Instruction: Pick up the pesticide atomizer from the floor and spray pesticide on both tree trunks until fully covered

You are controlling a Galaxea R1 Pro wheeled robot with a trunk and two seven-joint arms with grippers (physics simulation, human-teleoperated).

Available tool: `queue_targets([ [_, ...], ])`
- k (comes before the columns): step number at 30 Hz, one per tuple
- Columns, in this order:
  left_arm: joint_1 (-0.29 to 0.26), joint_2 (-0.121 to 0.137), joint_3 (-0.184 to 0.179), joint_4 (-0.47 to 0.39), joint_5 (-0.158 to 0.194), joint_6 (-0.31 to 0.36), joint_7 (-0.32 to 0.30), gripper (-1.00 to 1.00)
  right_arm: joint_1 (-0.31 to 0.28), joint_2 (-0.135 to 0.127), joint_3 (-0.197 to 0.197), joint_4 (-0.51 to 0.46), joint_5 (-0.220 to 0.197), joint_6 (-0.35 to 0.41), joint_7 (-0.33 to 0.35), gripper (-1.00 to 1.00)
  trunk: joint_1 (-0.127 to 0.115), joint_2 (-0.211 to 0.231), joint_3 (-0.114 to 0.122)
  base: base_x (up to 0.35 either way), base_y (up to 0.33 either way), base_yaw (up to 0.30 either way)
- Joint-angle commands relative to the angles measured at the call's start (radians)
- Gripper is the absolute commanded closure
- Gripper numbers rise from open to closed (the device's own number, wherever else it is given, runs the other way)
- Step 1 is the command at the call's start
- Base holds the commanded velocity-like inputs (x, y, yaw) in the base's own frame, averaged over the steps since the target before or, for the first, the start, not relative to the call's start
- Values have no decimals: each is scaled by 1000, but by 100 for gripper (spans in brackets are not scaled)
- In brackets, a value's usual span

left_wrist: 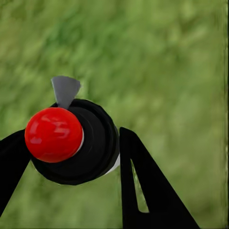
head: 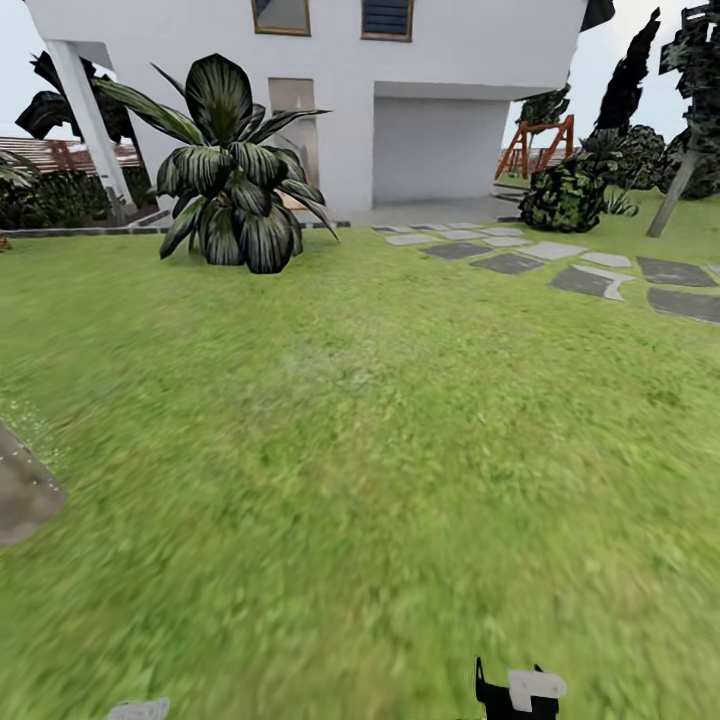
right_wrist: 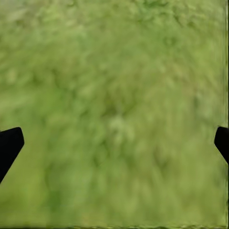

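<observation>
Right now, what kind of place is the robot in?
Likely a house garden: a grass lawn, a white house behind a broad-leaved plant, and grey stepping stones crossing the grass.

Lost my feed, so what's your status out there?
Left tool shut on atomizer, red cap up. Right tool open over grass. Broad-leaf plant and house ahead.

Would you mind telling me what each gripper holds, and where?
Left gripper clamps the atomizer around its black body, below the red cap. Right gripper holds nothing.
</observation>
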Motion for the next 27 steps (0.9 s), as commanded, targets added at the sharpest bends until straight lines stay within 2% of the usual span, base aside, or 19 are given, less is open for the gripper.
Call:
queue_targets([
  [1,0,-1,0,0,0,0,0,100,0,0,0,0,0,0,0,-100,0,0,0,0,0,-300],
  [13,0,4,-1,2,0,-1,-1,100,0,0,1,1,0,0,0,-100,0,0,0,0,-6,-300],
  [19,0,4,0,3,-1,-1,0,100,0,0,1,1,0,0,0,-100,0,0,0,-31,-227,-300],
  [27,0,4,1,4,-1,-1,0,100,0,0,1,1,0,0,0,-100,0,0,0,-198,-223,-300],
])
